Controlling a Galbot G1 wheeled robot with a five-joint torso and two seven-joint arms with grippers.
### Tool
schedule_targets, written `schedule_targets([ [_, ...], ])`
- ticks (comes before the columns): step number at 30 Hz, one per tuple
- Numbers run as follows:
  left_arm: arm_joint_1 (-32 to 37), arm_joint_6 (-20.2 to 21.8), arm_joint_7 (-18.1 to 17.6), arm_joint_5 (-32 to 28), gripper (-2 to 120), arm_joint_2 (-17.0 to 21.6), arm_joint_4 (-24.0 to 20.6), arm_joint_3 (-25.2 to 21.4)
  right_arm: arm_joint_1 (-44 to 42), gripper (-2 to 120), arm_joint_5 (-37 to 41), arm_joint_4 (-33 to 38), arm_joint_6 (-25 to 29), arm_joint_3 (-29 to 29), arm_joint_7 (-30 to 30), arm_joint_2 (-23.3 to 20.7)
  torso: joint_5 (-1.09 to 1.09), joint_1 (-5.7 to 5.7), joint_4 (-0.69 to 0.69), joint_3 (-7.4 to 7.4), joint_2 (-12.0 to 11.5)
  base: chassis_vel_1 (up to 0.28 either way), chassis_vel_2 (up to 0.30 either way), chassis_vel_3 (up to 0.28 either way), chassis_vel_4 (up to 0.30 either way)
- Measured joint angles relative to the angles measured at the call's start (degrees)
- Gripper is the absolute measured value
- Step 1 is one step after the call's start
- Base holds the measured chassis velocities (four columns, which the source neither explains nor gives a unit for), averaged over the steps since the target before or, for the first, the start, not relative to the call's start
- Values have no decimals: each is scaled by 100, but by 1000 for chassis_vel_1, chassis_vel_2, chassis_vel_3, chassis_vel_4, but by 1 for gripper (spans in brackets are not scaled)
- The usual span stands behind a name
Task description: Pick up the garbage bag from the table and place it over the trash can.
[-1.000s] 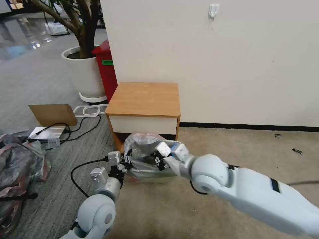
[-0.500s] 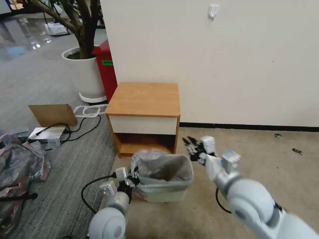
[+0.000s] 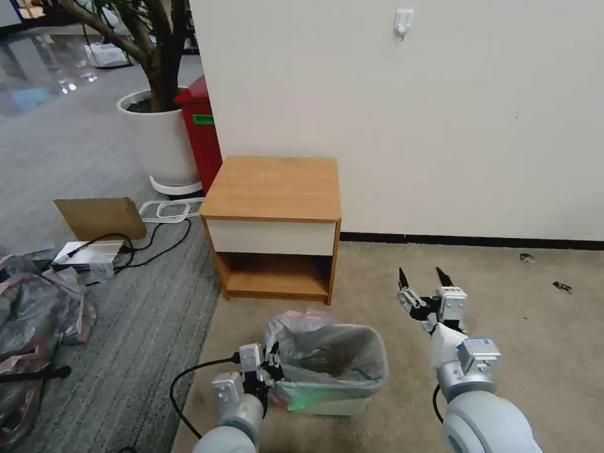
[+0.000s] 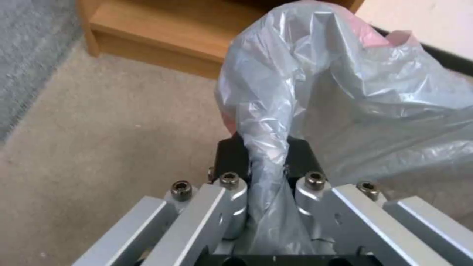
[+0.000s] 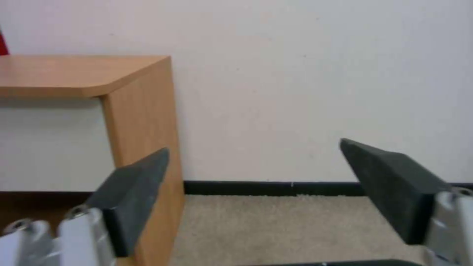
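Observation:
The grey garbage bag (image 3: 327,355) with its pinkish rim lines the cream trash can (image 3: 333,402) on the beige carpet, in front of the table (image 3: 274,189). My left gripper (image 3: 269,372) is shut on a twisted fold of the garbage bag (image 4: 268,147) at the can's left rim. My right gripper (image 3: 426,281) hovers open and empty to the right of the can, above the carpet. In the right wrist view its fingers (image 5: 133,192) stand wide apart, facing the table (image 5: 138,111) side and the wall.
A red bin (image 3: 201,135) and a white plant pot (image 3: 160,141) stand behind the table on the left. A cardboard sheet (image 3: 100,217), cables (image 3: 157,242) and a large plastic heap (image 3: 34,314) lie on the grey carpet at left. The wall (image 3: 440,113) rises behind.
My right gripper let go of the bag and drew back to the right, open. The can with the bag and my left gripper now show lower in the head view.

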Motion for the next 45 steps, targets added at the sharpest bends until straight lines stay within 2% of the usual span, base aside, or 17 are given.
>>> schedule_targets([
  [2,7,-23,13,103,13,-1,18,-2,11,96,17,-14,5,16,3,3,0,0,0,0,0,0,0,0,0],
  [4,30,-61,29,222,23,0,41,-24,23,100,76,-28,7,27,5,3,0,0,0,0,0,0,0,0,0],
  [7,52,-77,37,262,31,6,42,-55,31,100,128,-53,7,18,5,-1,0,0,0,0,0,0,0,0,0],
  [11,127,-143,113,550,50,19,42,-150,27,100,207,-85,33,-26,6,28,0,0,0,0,-1,0,0,0,0],
  [12,127,-143,113,550,50,19,42,-150,27,100,207,-85,33,-26,6,28,0,0,0,0,-1,0,0,0,0],
  [16,291,-358,375,954,68,89,-37,-394,-58,100,364,-60,167,-90,4,8,0,0,0,0,-1,0,0,0,0],
  [17,291,-358,375,954,68,89,-37,-394,-58,100,364,-60,167,-90,4,8,0,0,0,0,-1,0,0,0,0],
  [20,455,-821,689,1044,81,222,-241,-765,-164,100,481,-59,412,-176,-6,-78,-1,0,0,0,-1,0,0,0,0],
  [21,455,-821,689,1044,81,222,-241,-765,-164,100,481,-59,412,-176,-6,-78,-1,0,0,0,-1,0,0,0,0],
  [24,674,-1206,1073,1053,97,449,-607,-1460,-371,100,509,-94,716,-215,-161,1,0,0,0,0,-1,0,0,0,0],
  [25,674,-1206,1073,1053,97,449,-607,-1460,-371,100,509,-94,716,-215,-161,1,0,0,0,0,-1,0,0,0,0],
  [31,1080,-1272,1307,1061,100,781,-1138,-2280,-592,100,505,-120,941,-149,-312,49,-2,0,-2,0,-1,0,0,0,0],
  [33,1469,-1263,1533,1338,100,743,-1354,-2679,-697,100,505,-80,1007,-75,-423,48,0,0,0,0,-1,0,0,0,0],
  [34,1469,-1263,1533,1338,100,743,-1354,-2679,-697,100,505,-80,1007,-75,-423,48,0,0,0,0,-1,0,0,0,0],
  [36,1929,-1259,1816,1713,100,619,-1589,-3034,-800,100,503,-38,1071,14,-501,57,0,0,1,0,-1,0,0,0,0],
  [39,2348,-1252,1978,2047,100,429,-1840,-3237,-960,100,496,29,1152,147,-583,118,1,0,2,0,-1,0,0,0,0],
  [45,2528,-1233,2012,2284,100,258,-2037,-3231,-1220,100,437,120,1270,300,-640,239,0,0,-1,0,-1,0,0,0,0],
])
